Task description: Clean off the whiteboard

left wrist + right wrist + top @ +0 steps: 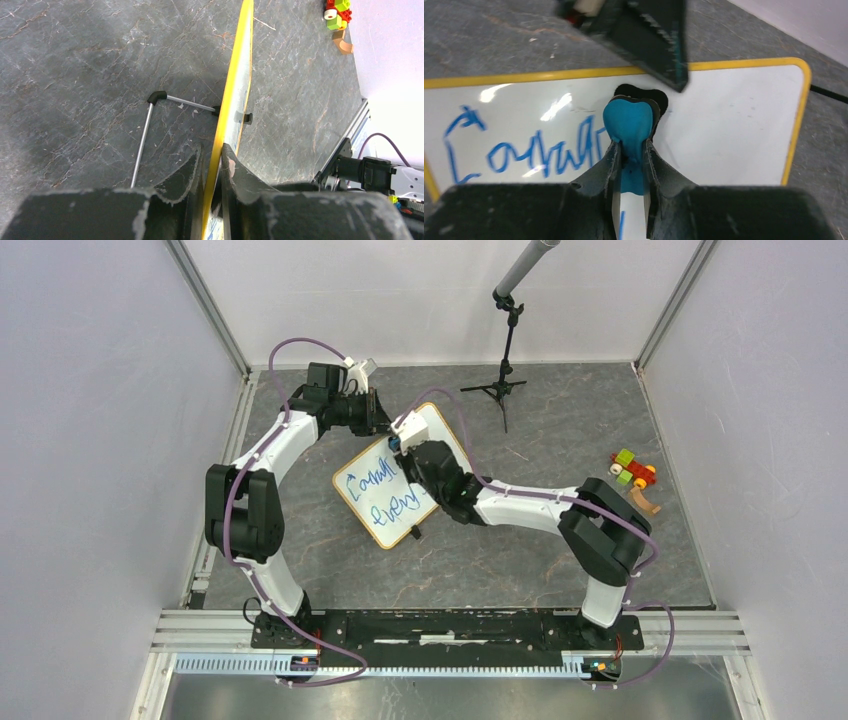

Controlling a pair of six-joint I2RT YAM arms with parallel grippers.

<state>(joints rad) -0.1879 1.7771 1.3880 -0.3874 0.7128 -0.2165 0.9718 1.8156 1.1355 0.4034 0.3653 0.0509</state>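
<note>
The whiteboard [375, 498] has a yellow frame and stands tilted near the table's middle, with blue handwriting on its left and lower part. Its right part is wiped white [724, 125]. My left gripper [383, 418] is shut on the board's top edge; the left wrist view shows the yellow frame [232, 100] pinched between its jaws [212, 155]. My right gripper [400, 443] is shut on a blue eraser [629, 122], which is pressed against the board's face just right of the top word. The right gripper also shows in its own wrist view [630, 150].
A black tripod stand [505, 380] with a grey tube is at the back. Coloured toy bricks [632, 472] lie at the right. The board's wire kickstand [145, 135] rests on the table behind it. Walls enclose the table.
</note>
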